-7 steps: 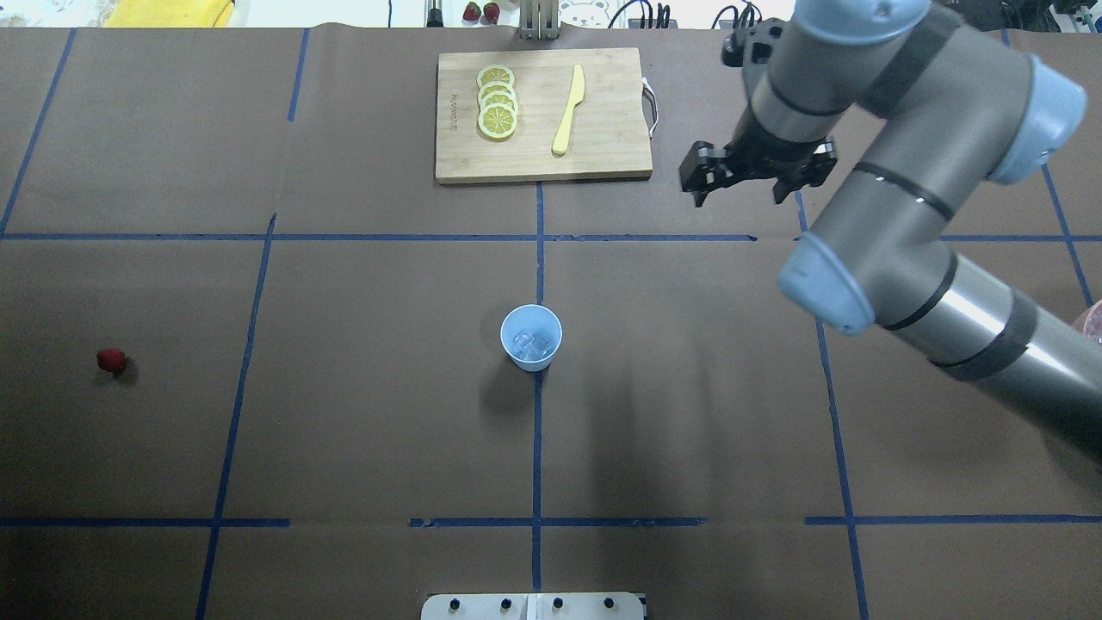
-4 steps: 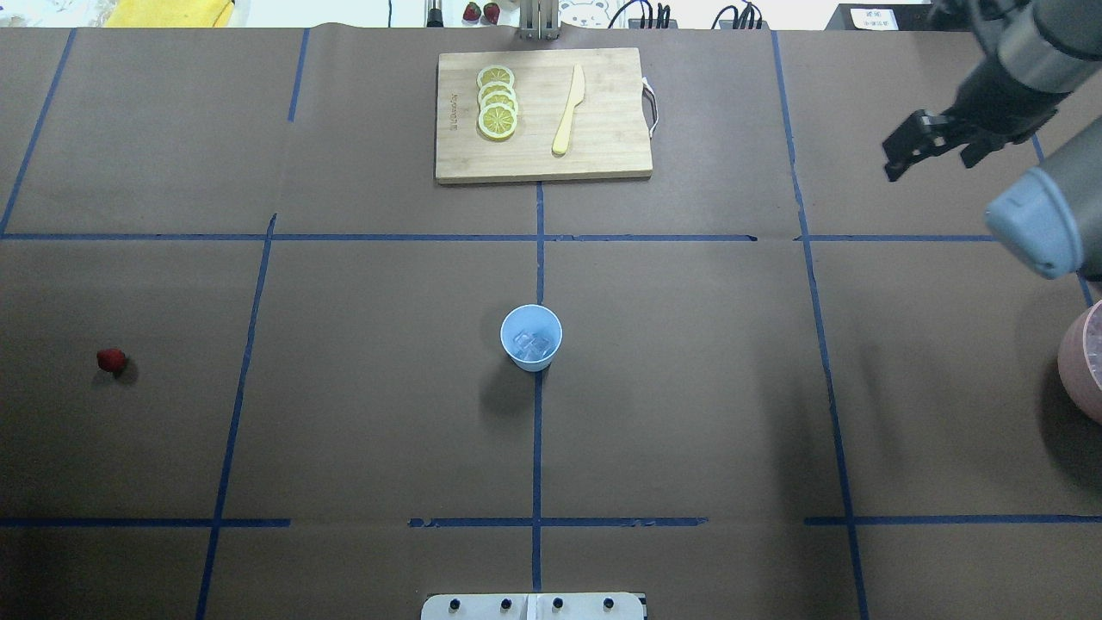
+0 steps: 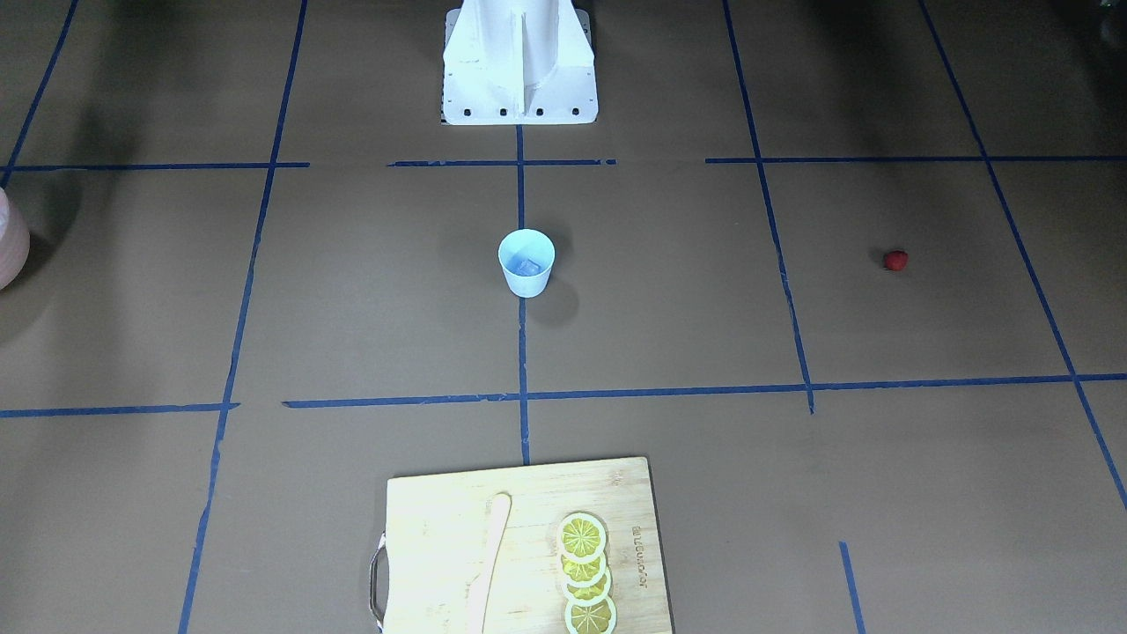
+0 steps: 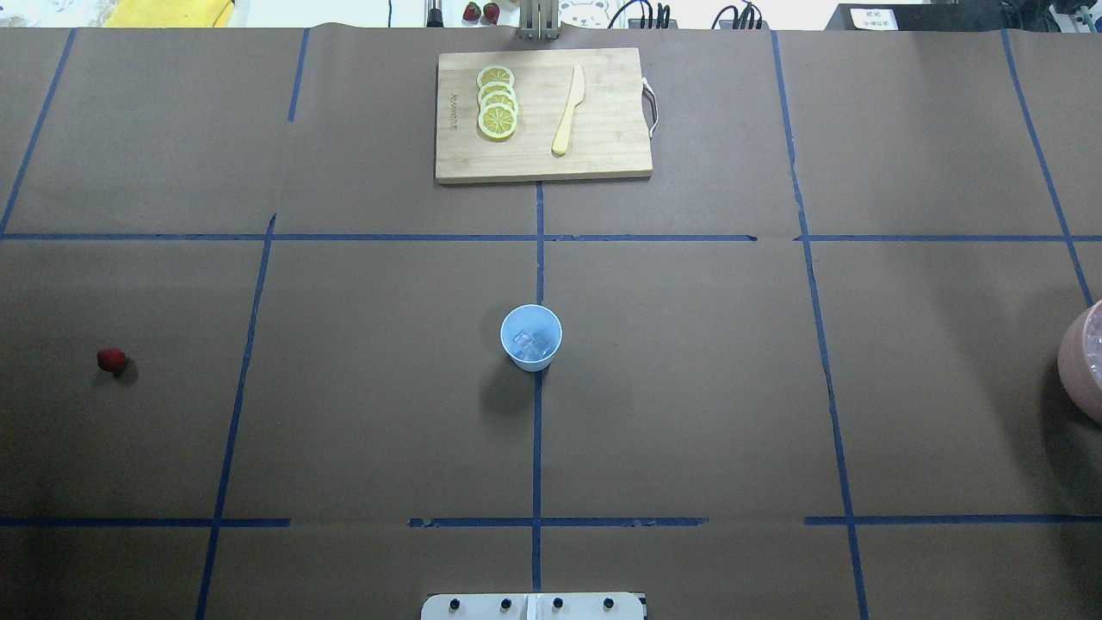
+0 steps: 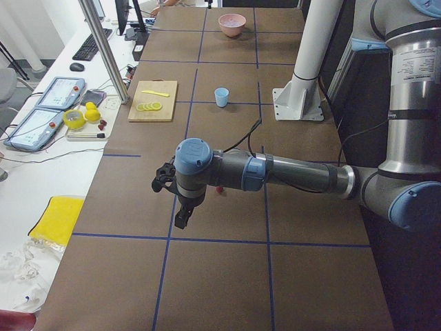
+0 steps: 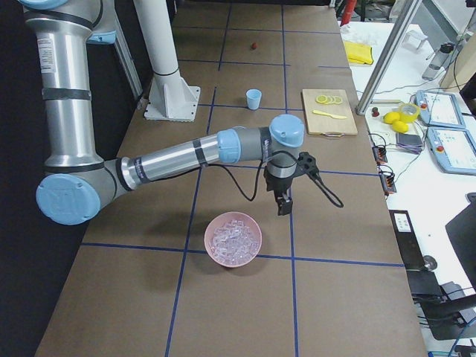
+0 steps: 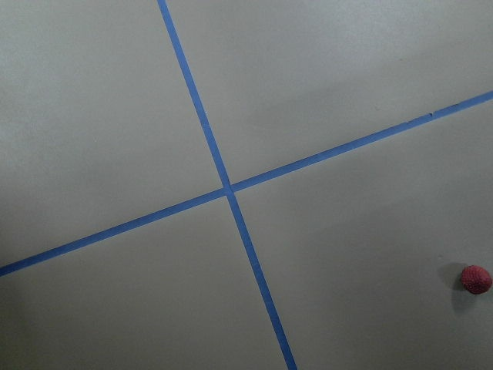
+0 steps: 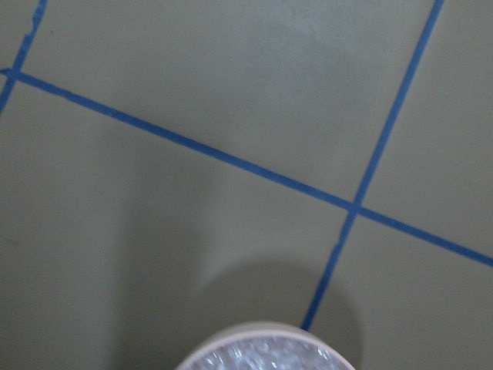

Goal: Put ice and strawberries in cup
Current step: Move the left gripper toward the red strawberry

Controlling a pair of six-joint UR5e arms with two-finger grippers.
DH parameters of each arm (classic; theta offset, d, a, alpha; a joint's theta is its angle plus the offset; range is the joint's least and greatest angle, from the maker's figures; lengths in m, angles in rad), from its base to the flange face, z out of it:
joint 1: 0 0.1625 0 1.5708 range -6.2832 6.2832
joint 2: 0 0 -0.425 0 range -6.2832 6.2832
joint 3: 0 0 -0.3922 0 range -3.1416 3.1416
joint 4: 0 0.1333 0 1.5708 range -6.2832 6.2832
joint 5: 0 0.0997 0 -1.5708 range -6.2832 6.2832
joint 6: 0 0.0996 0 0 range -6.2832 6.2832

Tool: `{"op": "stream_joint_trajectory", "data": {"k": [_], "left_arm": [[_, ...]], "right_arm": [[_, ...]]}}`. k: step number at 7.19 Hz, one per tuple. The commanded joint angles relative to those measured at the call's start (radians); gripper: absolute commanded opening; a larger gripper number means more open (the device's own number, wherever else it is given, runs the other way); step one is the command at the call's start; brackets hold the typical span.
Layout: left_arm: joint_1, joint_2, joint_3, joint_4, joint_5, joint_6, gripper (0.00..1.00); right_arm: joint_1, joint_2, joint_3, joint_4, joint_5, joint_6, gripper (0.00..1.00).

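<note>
- The light blue cup (image 4: 531, 337) stands upright at the middle of the table (image 4: 689, 387), on a blue tape line.
- Ice (image 4: 533, 346) lies inside the cup, at its bottom.
- The strawberry (image 4: 111, 360) lies on the bare table, well apart from the cup, toward the robot's left end.
- The left end effector (image 5: 180, 215) hangs over the table near the strawberry, pointing down. I cannot tell whether it is clenched or released.
- The right end effector (image 6: 282, 206) hangs pointing down just beside a pink bowl (image 6: 233, 239) filled with clear pieces. Its state cannot be told either.
- A wooden cutting board (image 4: 603, 129) at the far edge carries overlapping lemon slices (image 4: 498, 103) and a yellow knife (image 4: 568, 110).
</note>
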Motion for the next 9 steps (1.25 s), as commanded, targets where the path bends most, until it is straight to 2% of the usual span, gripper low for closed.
{"op": "stream_joint_trajectory", "data": {"k": [1, 3, 5, 7, 9], "left_arm": [[0.0, -0.007, 0.0, -0.005, 0.0, 0.0, 1.0], [0.025, -0.008, -0.025, -0.005, -0.002, -0.006, 1.0], [0.161, -0.011, -0.066, -0.017, 0.009, -0.23, 1.0], [0.276, 0.044, -0.058, -0.194, 0.014, -0.465, 1.0], [0.443, 0.091, -0.043, -0.426, 0.133, -0.725, 1.0]], "right_arm": [[0.136, -0.152, 0.001, 0.007, 0.009, -0.135, 1.0], [0.149, -0.199, 0.005, 0.007, 0.013, -0.05, 1.0], [0.149, -0.197, 0.012, 0.01, 0.012, -0.006, 1.0], [0.149, -0.199, 0.012, 0.012, 0.01, -0.014, 1.0], [0.149, -0.199, 0.012, 0.012, 0.01, -0.017, 1.0]]}}
